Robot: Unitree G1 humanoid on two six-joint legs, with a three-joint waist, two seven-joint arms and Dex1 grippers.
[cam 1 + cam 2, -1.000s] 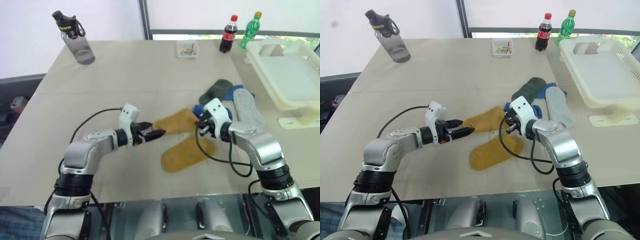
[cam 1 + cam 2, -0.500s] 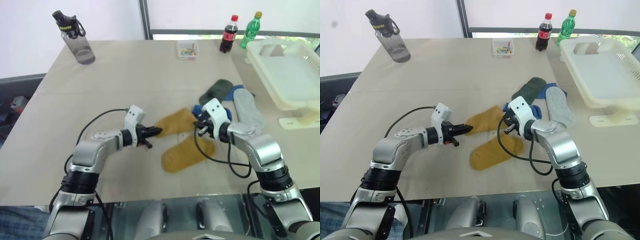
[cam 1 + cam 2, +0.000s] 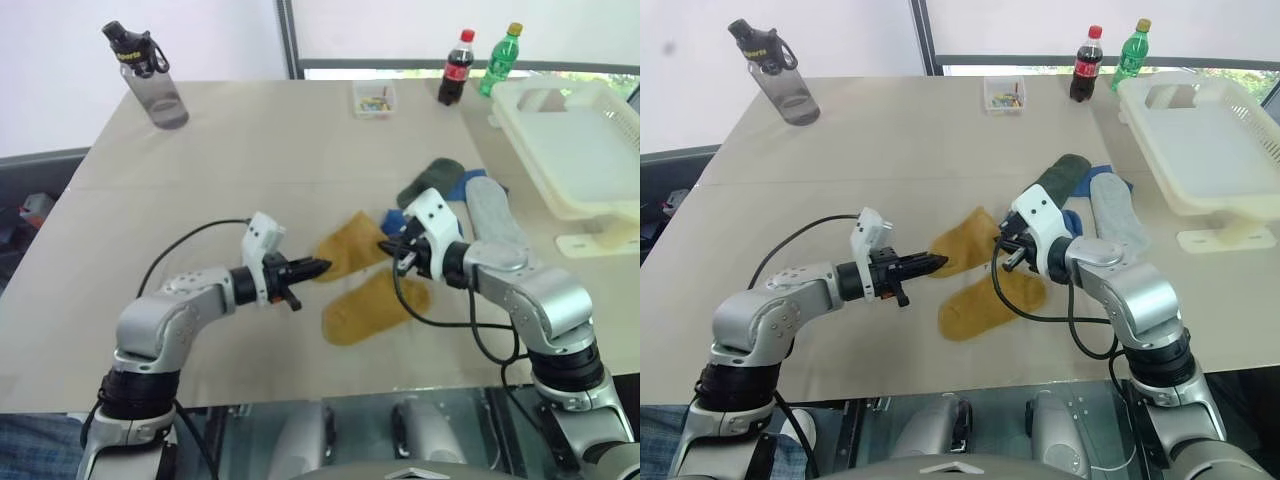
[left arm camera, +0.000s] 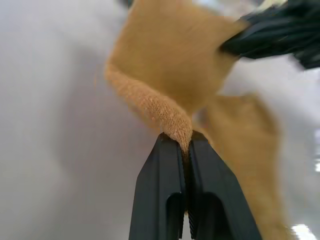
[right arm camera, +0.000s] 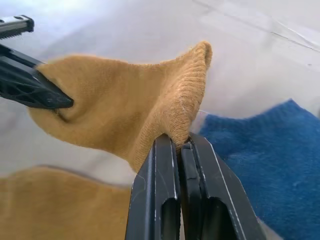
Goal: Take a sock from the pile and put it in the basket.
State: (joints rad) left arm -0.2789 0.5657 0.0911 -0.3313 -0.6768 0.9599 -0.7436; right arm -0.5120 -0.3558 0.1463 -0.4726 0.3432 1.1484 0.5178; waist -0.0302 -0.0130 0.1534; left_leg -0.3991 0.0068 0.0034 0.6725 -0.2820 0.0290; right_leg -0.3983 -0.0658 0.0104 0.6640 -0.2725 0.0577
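Note:
A mustard-yellow sock (image 3: pixel 350 245) hangs stretched just above the table between my two grippers. My left gripper (image 3: pixel 318 267) is shut on its left edge, and the left wrist view shows the cloth (image 4: pixel 172 65) pinched at the fingertips (image 4: pixel 172 145). My right gripper (image 3: pixel 385 247) is shut on the ribbed cuff (image 5: pixel 187 95) at the sock's right end. A second mustard sock (image 3: pixel 372 308) lies flat below them. The pile's dark green (image 3: pixel 432 180), blue (image 5: pixel 260 160) and pale grey (image 3: pixel 495 220) socks lie behind my right hand. The creamy-white basket (image 3: pixel 580 150) stands at the far right.
A dark water bottle (image 3: pixel 150 75) stands at the back left. A small clear box (image 3: pixel 375 98), a cola bottle (image 3: pixel 455 68) and a green bottle (image 3: pixel 503 58) line the back edge. A white bracket (image 3: pixel 600 240) lies in front of the basket.
My left gripper went from open beside the sock to shut on its edge. Both hands then rose and drew back a little, lifting the sock off the table.

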